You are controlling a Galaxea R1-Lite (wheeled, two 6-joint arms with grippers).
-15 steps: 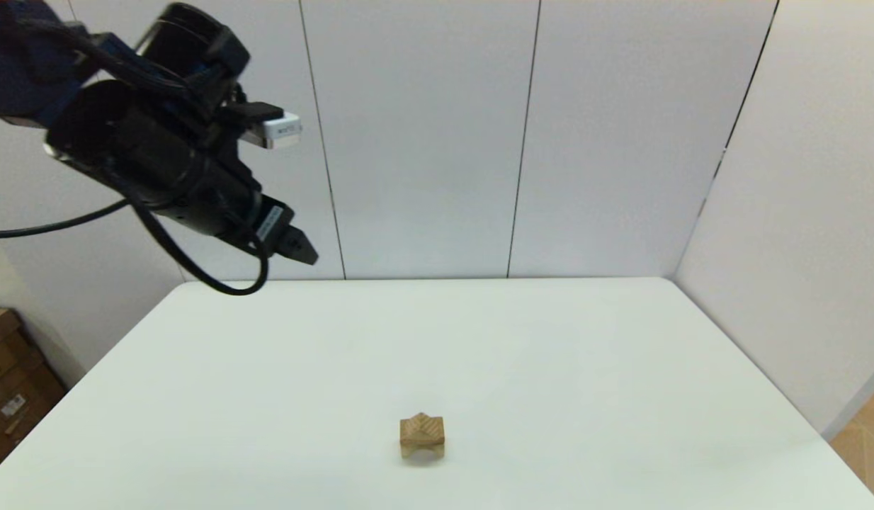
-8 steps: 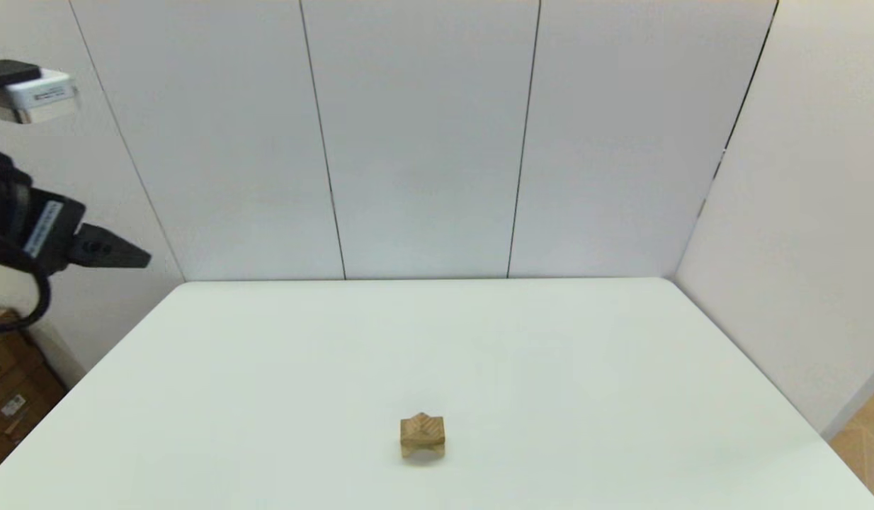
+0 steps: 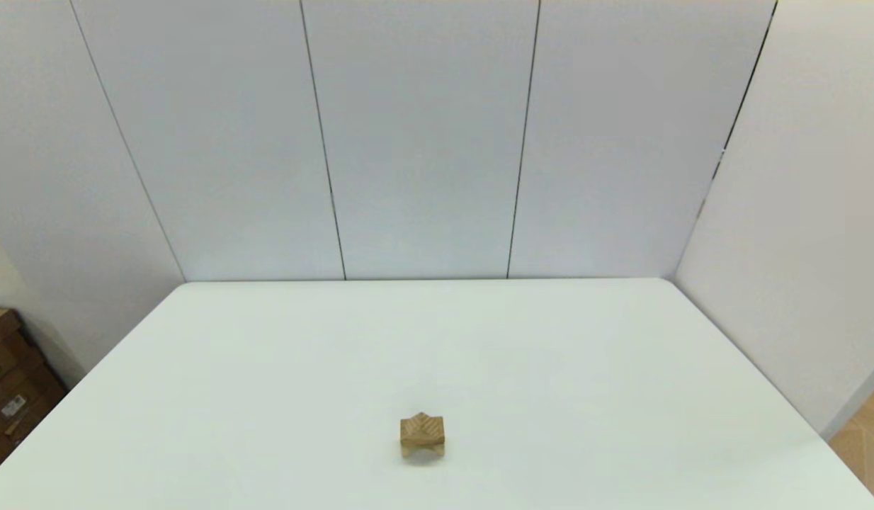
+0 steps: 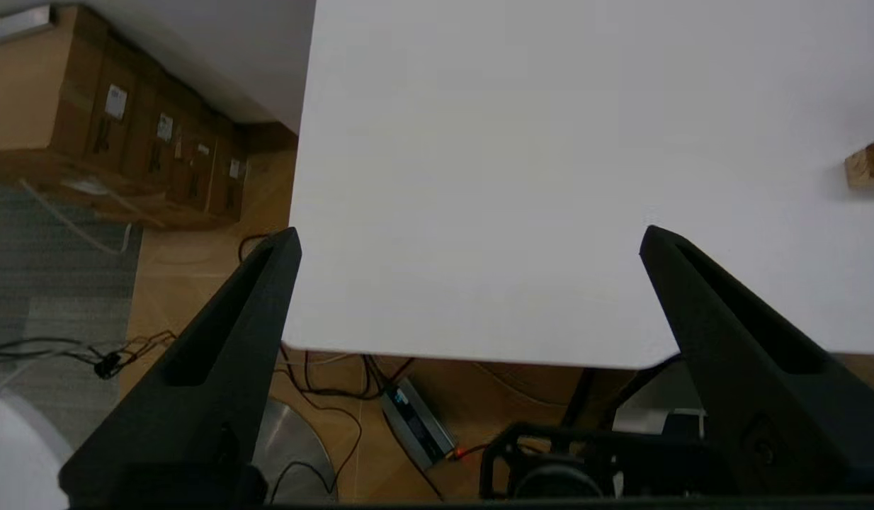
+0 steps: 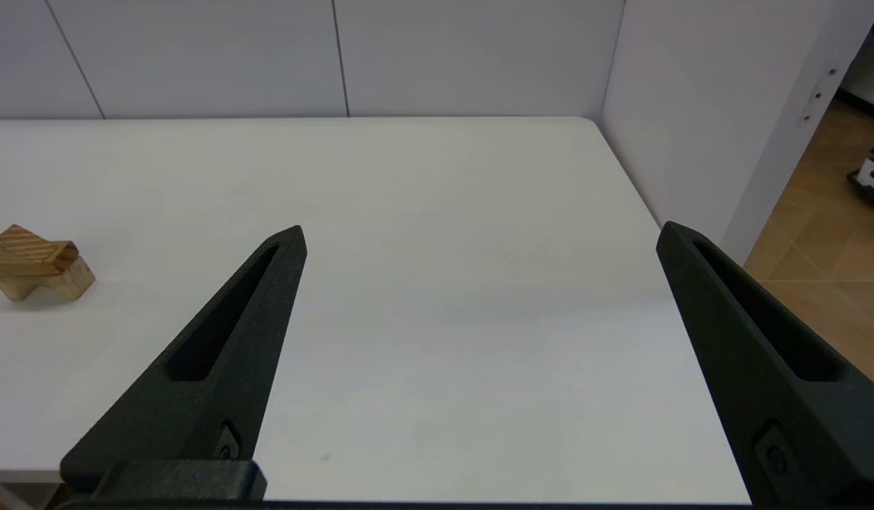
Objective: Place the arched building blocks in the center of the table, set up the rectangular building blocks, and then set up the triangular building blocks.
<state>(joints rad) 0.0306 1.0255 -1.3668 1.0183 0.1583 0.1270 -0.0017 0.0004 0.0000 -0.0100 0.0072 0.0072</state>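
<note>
Change: 1 second ago the left arm was hanging over the table's far left corner; half a second ago it was sliding past the left edge; now we are seeing no arm in the head view.
Meaning: we are reading this as a retreat after the last placement, so we are judging the task finished or nearly so.
Left gripper (image 4: 469, 237): it is hovering outside the table's (image 3: 267, 368) near left corner, fingers spread wide and holding nothing.
Right gripper (image 5: 479, 234): it is parked off the near edge toward the right corner, fingers spread wide, carrying nothing.
Stack: it is standing well inside the surface, toward the middle of the near edge, away from every corner.
Arched building blocks (image 3: 422, 447): light wood, sitting at the bottom, the curved cut-out casting a shadow onto the table.
Rectangular building blocks (image 5: 33, 258): a flat-faced, light-brown brick, lying on the arch, apparently skewed to it in the right wrist view.
Triangular building blocks (image 3: 423, 423): a small wedge with striped grain, sitting on top, ridge pointing up.
Surface: smooth, white, rounded at the corners.
</note>
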